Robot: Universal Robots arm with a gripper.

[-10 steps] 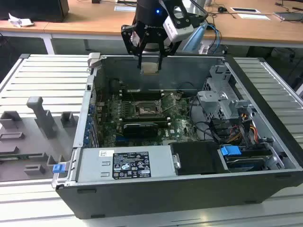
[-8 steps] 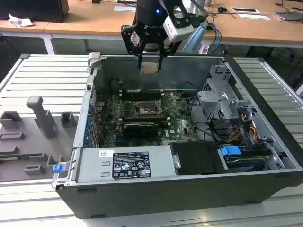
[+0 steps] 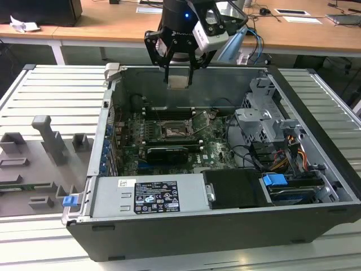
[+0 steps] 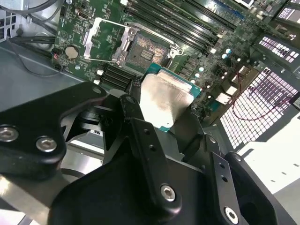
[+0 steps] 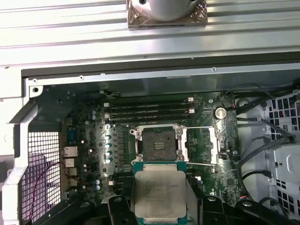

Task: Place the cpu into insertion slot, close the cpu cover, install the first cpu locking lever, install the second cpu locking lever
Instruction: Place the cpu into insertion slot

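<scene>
Ribbed pale grey worktop point(image 3: 53, 90) carries 1 open black computer case point(image 3: 225, 231), lying on its side with its green circuit board point(image 3: 217, 141) facing up. On the exterior view's left, 1 grey moulded fixture point(image 3: 39, 169) rests just beside the case.

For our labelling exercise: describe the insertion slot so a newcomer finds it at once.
Look inside the open computer case at the green circuit board. Near its middle sits the insertion slot, beside long black memory slots. Unlike them it is square, silver-rimmed, dark-centred.
</scene>
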